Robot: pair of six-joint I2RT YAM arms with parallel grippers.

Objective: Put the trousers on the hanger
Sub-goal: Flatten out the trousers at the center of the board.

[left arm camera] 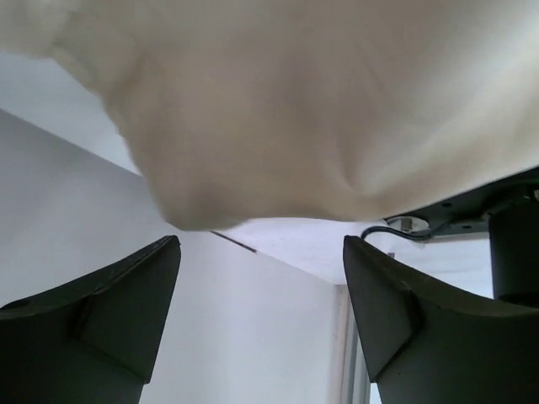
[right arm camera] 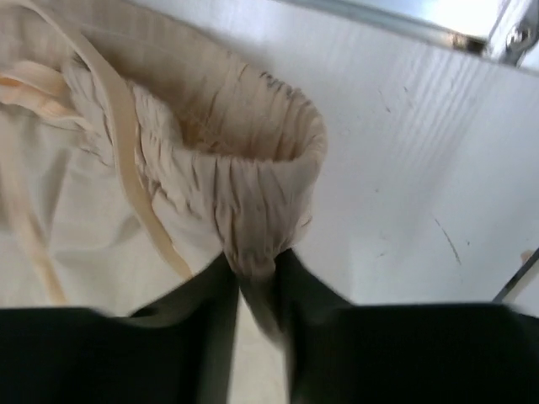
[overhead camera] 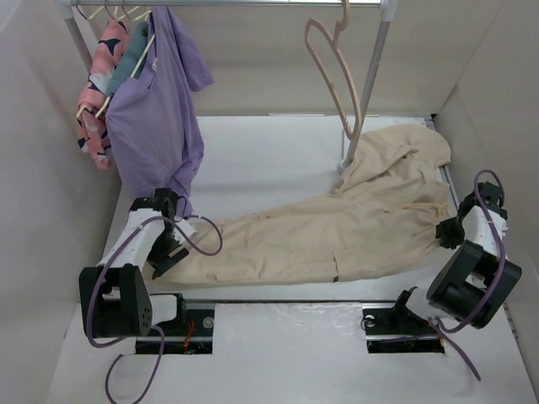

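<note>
While the right gripper point(right arm camera: 257, 278) pinches the trousers point(overhead camera: 337, 227) (thin waistband fold), the left gripper point(left arm camera: 261, 252) gapes empty — one tug could slip it.

Trousers point(overhead camera: 337, 227): plain cream-beige, no pattern seen. A few small dark specks are noted on the waistband in the right wrist view. Drawstring point(right arm camera: 126, 160): paler cream. Hanger point(overhead camera: 333, 67): pale beige-pink. Shirt point(overhead camera: 156, 109): solid purple. Garment beside it point(overhead camera: 94, 93): pink, patterned in dark blue and white. Wooden hangers point(overhead camera: 126, 67): light tan. Bench point(overhead camera: 278, 143): white. Rail point(overhead camera: 253, 3): silver-grey. Left arm point(overhead camera: 135, 244) and right arm point(overhead camera: 484, 227): white and black housings. Cables point(overhead camera: 202, 240): purple. Left pincer point(left arm camera: 261, 244) and right pincer point(right arm camera: 253, 261): black fingers.
</note>
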